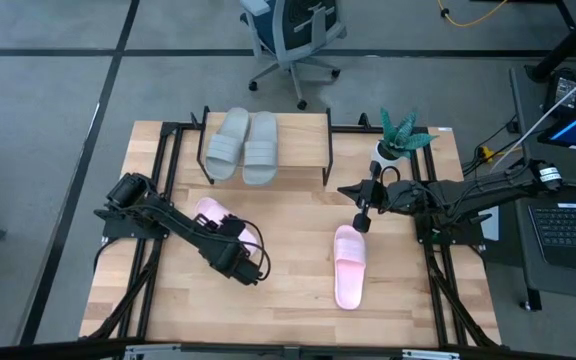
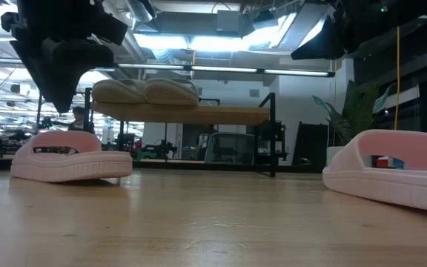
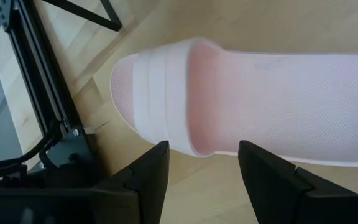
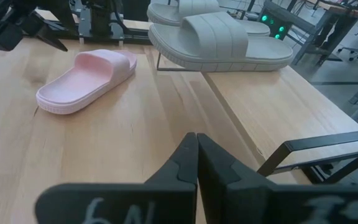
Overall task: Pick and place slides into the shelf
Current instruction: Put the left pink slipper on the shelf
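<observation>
Slides lie in three places. Two grey-green slides (image 1: 244,145) sit side by side, touching, on the plank top of the shelf (image 1: 303,150) at the far edge of the surface (image 1: 288,290), their long axes running from far to near. They fill the left half of the plank.

One pink slide (image 1: 349,265) lies flat on the surface right of centre, long axis also far to near, strap at the far end and heel toward the near edge. The other pink slide (image 1: 211,214) lies left of centre, partly covered by the left arm in the high view. Its axis there cannot be told. In the left wrist view its strapped end (image 3: 166,87) is toward the black frame at the surface's side.

The left claw (image 3: 199,180) hangs directly above this slide with its fingers partly open, one on each side of the slide's edge, gripping nothing. No fingertip touches the slide.

The right claw (image 1: 360,222) hovers just beyond the far end of the right-hand pink slide, near the shelf's right end, clenched tight on nothing. A potted plant (image 1: 400,135) stands at the far right corner.
</observation>
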Available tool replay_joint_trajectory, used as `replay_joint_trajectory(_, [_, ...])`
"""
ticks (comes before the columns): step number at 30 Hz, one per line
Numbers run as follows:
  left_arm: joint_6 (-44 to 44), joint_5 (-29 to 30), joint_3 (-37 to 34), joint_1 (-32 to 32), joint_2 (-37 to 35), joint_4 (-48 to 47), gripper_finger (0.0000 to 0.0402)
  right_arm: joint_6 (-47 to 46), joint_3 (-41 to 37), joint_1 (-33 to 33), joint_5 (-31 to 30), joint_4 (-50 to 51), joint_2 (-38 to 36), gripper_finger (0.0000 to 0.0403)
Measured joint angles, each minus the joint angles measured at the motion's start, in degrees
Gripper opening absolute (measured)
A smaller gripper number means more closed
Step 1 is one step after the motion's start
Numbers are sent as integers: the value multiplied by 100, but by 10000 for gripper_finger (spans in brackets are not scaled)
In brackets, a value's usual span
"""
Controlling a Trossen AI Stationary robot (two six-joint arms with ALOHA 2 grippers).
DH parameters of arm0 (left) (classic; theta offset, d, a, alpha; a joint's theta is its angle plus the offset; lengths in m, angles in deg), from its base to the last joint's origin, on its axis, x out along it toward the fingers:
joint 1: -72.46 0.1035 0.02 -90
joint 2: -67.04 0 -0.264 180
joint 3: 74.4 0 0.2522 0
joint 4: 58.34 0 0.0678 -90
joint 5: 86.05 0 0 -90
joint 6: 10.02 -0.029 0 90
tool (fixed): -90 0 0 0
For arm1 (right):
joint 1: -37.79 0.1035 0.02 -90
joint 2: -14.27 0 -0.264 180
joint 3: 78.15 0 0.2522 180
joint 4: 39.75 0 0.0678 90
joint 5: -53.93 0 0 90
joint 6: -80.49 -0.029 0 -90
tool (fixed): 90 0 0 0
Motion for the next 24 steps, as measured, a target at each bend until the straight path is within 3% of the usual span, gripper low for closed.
replay_joint_trajectory(12, [97,2,-2,3,17,-1,185,-1,0,0,1,58,1,4])
replay_joint_trajectory(24, [-244,-17,-4,150,654,-273,185,-101,-2,-2,2,119,1,4])
